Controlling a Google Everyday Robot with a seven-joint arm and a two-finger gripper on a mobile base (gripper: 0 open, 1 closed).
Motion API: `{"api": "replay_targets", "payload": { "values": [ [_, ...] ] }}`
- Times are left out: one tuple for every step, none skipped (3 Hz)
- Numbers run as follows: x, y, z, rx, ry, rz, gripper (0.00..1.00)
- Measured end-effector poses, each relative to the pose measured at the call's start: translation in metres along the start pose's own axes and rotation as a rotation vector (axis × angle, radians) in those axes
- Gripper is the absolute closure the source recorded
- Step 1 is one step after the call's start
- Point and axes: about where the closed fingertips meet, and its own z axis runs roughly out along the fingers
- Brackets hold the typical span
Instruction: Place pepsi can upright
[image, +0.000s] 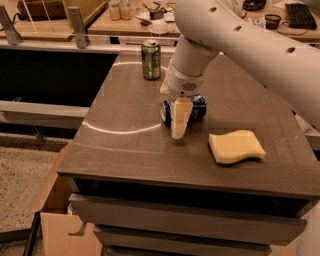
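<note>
The pepsi can (197, 106) is dark blue and lies on its side near the middle of the dark table (125, 145). Its silver end (165, 111) faces left. My gripper (180, 120) hangs from the white arm straight over the can's middle and reaches down in front of it to about the table top. It hides the can's middle part. I cannot tell whether it grips the can.
A green-and-silver can (150, 59) stands upright at the table's far left. A yellow sponge (236, 146) lies to the right of the pepsi can. Desks with clutter stand behind the table. A cardboard box (55, 227) sits on the floor at the lower left.
</note>
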Motion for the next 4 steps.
{"api": "replay_targets", "payload": {
  "values": [
    [0.005, 0.000, 0.007, -0.020, -0.003, -0.004, 0.38],
    [0.004, -0.006, -0.004, -0.003, -0.010, -0.026, 0.61],
    [0.000, -0.013, -0.036, 0.046, -0.065, -0.036, 0.85],
    [-0.009, -0.024, -0.076, 0.096, -0.261, 0.020, 1.00]
  ]
}}
